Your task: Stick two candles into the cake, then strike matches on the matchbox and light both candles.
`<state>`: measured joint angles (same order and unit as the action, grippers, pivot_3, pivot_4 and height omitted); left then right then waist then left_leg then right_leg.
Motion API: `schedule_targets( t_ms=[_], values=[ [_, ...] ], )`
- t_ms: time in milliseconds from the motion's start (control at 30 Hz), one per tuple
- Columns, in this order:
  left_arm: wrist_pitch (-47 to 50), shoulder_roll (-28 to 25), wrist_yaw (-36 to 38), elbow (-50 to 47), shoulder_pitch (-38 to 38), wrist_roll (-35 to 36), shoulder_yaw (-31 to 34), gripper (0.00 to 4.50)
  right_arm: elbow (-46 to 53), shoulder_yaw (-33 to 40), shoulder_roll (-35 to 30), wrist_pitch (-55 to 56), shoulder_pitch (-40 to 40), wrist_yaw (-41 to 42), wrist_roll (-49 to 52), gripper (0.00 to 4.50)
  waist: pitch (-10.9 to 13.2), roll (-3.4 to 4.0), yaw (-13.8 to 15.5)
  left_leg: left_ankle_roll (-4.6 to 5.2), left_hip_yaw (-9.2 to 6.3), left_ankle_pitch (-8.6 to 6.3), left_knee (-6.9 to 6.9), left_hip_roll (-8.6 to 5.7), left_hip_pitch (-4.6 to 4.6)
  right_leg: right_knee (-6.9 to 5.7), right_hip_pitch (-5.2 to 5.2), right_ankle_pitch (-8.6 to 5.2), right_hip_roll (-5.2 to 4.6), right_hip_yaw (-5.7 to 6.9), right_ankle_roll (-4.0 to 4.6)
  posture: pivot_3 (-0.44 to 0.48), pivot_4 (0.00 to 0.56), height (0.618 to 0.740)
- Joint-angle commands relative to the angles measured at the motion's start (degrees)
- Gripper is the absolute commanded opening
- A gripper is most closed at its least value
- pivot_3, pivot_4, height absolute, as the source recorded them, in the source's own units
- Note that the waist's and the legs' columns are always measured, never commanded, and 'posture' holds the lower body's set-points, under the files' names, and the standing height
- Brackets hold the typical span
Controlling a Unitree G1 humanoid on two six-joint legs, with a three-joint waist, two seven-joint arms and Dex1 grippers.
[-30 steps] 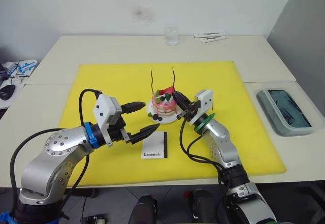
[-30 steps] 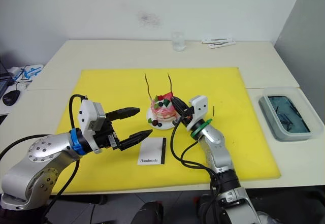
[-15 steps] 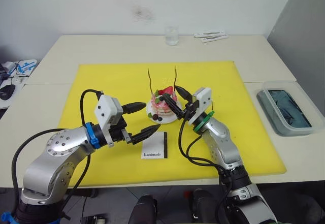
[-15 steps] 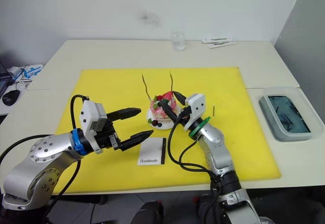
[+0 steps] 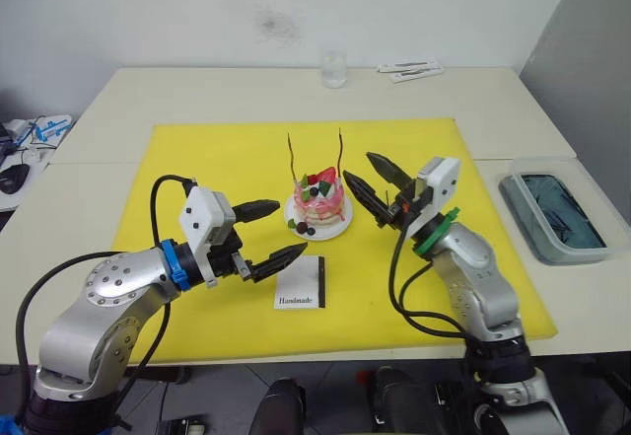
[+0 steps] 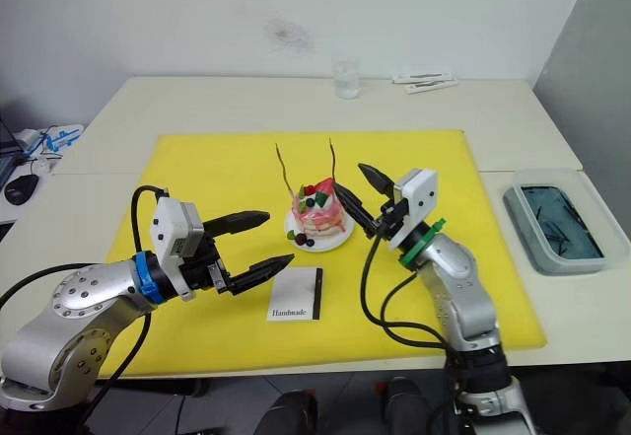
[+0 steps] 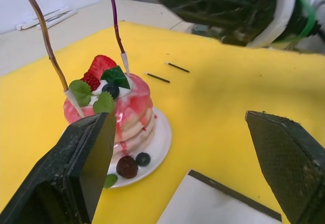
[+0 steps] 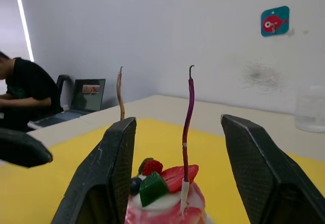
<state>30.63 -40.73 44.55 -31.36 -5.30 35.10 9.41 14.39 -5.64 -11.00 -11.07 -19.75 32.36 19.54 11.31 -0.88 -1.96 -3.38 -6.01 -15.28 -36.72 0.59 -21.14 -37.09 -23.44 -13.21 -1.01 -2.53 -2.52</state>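
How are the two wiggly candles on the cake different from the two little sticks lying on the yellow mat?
The candles are long and wavy; the matches are short and straight. The candles stand upright, stuck into the top of the cake; the matches lie flat on the yellow mat, apart from the cake. The candles have pale lower ends; the matches look dark all along. Both are very thin, and none is lit.

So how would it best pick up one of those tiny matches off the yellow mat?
Probably from straight above, pinching the match across its middle. It lies flat on the yellow mat, thin and straight, beside the second match, with the cake to one side. The open right gripper hovers nearest.
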Motion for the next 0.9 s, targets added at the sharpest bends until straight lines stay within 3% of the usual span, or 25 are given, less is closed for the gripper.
schedule_targets(
  t_ms=[33, 233, 400, 533, 800, 900],
  values=[
    [0.89, -2.82, 2.26, -0.32, 0.73, 1.94, 3.29, 4.5, 8.84, 1.66, -7.34, -4.8, 2.05, 5.6, 4.11, 2.75, 0.01, 0.01, 0.01, 0.0, -0.01, 0.0, 0.01, 0.0, -0.01, 0.0, -0.01, -0.01, 0.0, 0.02, 0.0, 0.0, 0.15, 0.74],
    [8.04, -9.36, 7.75, 2.01, 2.56, 8.62, 7.85, 4.5, 15.43, 6.6, -20.74, -10.24, 4.82, 12.47, 9.35, 2.75, 0.03, 0.0, 0.02, 0.01, 0.0, -0.01, 0.03, 0.01, -0.02, 0.0, -0.03, -0.22, 0.0, 0.02, 0.34, 0.0, 0.15, 0.74],
    [30.28, -16.3, 8.78, 9.57, 1.82, 27.98, 13.55, 4.5, 18.36, 7.99, -28.54, -13.75, 6.01, 16.47, 11.63, 2.75, 0.09, -0.08, -0.11, 0.02, -0.01, -0.01, 0.02, 0.05, -0.02, 0.0, -0.07, -0.25, 0.01, 0.09, 0.35, 0.0, 0.15, 0.74],
    [40.01, -19.63, 8.7, 13.89, 1.43, 34.4, 13.97, 4.5, 20.37, 8.19, -32.56, -16.2, 7.27, 18.17, 12.58, 2.75, 0.11, -0.09, -0.23, 0.01, -0.02, -0.02, 0.03, 0.05, -0.08, 0.02, -0.1, -0.29, 0.0, 0.12, 0.36, 0.0, 0.15, 0.74],
    [50.61, -18.62, 3.08, 18.81, -2.03, 41.53, 12.72, 4.5, 23.53, 9.62, -37.9, -21.45, 7.95, 19.85, 15.3, 2.75, 0.11, -0.11, -0.01, -0.01, -0.04, -0.01, 0.0, 0.03, -0.57, -0.04, -0.58, -0.26, -0.02, 0.14, 0.32, 0.0, 0.15, 0.74],
    [53.01, -17.66, 0.28, 19.75, -2.83, 43.07, 12.41, 4.5, 23.6, 10.16, -39.9, -21.67, 7.97, 21.75, 16.2, 2.17, 0.11, -0.11, 0.08, -0.01, -0.05, -0.01, -0.01, 0.03, -0.68, -0.04, -0.67, -0.09, -0.03, 0.14, 0.02, 0.0, 0.15, 0.74]
  ],
)
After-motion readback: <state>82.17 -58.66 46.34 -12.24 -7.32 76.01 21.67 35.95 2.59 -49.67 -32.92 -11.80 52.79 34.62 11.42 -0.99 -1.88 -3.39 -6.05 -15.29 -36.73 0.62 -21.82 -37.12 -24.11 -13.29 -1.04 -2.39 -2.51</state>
